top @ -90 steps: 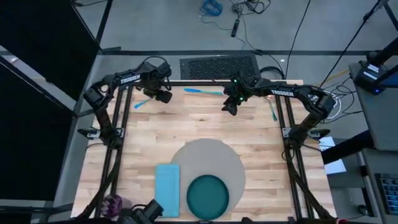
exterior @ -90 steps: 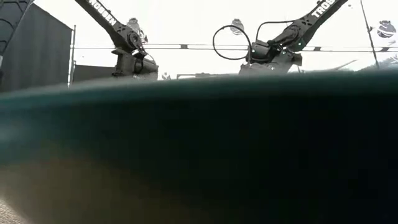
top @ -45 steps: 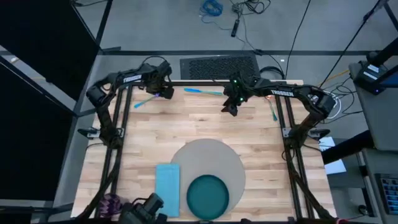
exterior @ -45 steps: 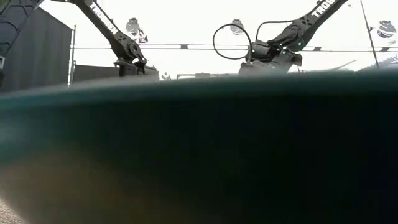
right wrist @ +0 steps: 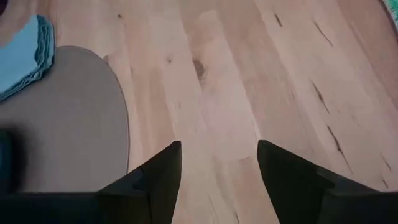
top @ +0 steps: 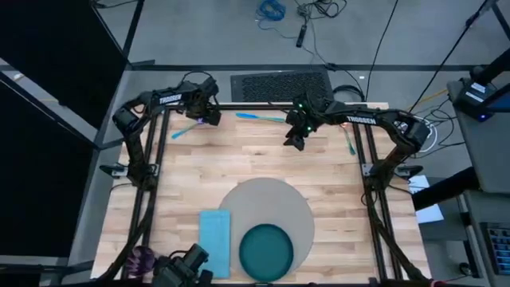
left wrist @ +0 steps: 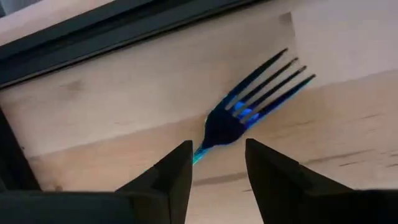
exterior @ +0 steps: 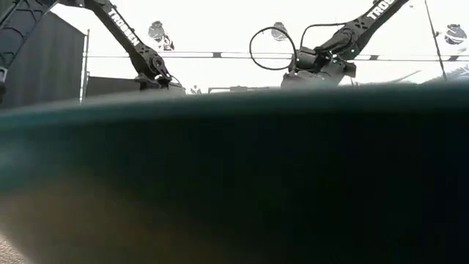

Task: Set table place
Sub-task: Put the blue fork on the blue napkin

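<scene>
Your left gripper hangs spread above the fork at the table's far edge; right gripper spread, idle.

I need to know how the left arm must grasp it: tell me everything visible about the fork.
The fork has four glossy blue metallic tines and a lighter blue handle. It lies flat on the wooden table near the far left corner, beside the black frame. The left gripper hovers open over its neck, not touching.
</scene>
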Robot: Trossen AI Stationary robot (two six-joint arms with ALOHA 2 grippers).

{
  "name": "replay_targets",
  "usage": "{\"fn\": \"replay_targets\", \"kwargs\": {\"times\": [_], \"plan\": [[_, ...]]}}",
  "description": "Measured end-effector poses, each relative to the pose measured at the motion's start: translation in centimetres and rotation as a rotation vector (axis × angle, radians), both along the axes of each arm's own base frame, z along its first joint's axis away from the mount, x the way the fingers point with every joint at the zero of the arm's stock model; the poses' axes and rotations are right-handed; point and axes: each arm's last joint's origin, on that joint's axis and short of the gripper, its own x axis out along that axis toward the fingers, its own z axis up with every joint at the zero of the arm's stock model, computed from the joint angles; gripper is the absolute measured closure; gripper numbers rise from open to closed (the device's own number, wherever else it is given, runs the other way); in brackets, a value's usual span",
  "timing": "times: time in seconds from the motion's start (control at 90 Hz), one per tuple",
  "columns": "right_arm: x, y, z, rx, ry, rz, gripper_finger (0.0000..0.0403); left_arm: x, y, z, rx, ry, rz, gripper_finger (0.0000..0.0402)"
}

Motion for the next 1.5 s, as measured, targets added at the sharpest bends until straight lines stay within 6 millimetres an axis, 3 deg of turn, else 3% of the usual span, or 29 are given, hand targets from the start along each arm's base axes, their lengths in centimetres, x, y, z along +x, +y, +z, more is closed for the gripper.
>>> {"fn": "replay_targets", "kwargs": {"times": [0.467,0.833,1.189,1.5], "plan": [[0.3,0.8,-0.1,0.006,0.016,0.036,0.0209,-0.1,-0.3,-0.1,-0.048,-0.013,-0.003,0.0269],[0.3,0.9,-0.1,0.007,0.02,0.037,0.0209,0.3,0.1,-2.5,-0.15,-0.035,-0.01,0.0269],[0.4,0.8,-0.1,-0.004,0.012,0.041,0.0209,2.5,0.1,-0.1,-0.077,-0.124,-0.083,0.0269],[0.3,0.9,-0.1,0.005,0.024,0.041,0.0209,2.2,1.6,0.5,-0.004,-0.171,0.018,0.0269]]}}
